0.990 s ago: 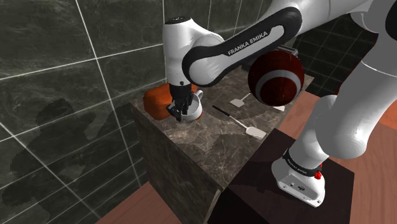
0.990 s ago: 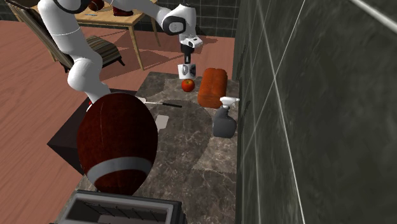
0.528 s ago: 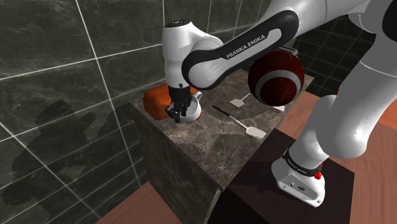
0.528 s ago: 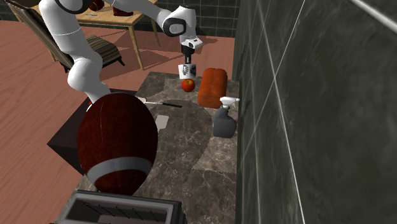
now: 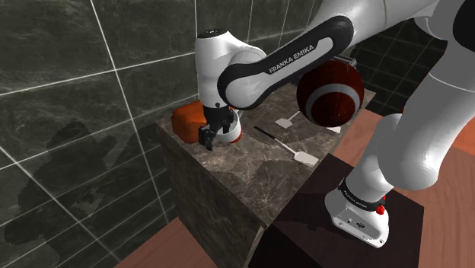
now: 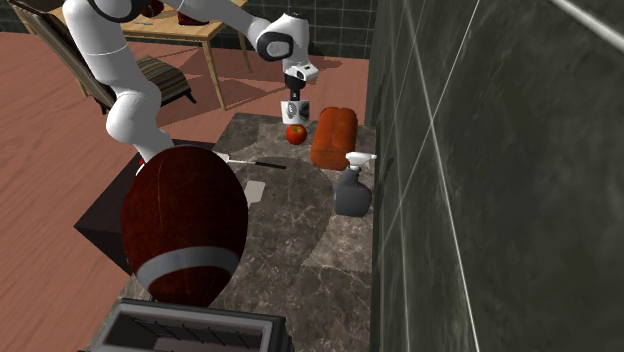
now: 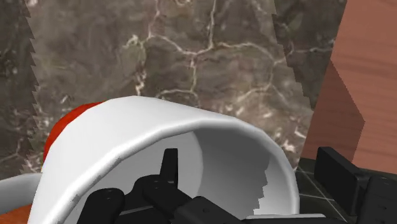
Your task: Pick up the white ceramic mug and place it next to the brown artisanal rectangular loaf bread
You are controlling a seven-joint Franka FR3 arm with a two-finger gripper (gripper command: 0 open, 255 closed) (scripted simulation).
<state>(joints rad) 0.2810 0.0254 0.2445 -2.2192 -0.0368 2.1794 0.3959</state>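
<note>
The jaws hang spread over the rim of the white mug [image 7: 140,127]. One finger [image 7: 169,167] is down inside the cup and the other [image 7: 340,173] is outside its wall, neither pressing on it. They are released and hold nothing. That straddle looks chosen so that closing will pinch the wall, probably a surer hold than spanning the whole cup. The mug is empty but for that finger. It stands on the marble-patterned table [image 7: 191,51], close to one end, with a red apple [image 7: 63,127] just beside it. A little beyond lies the orange-brown loaf [image 6: 333,138], near the mug but apart from it, by the dark tiled wall [image 6: 480,150]. I judge the grasp not yet made, and the apple may crowd the spot beside the loaf. Farther along the table stands a grey spray bottle [image 6: 351,190]; what is in it cannot be told.
</note>
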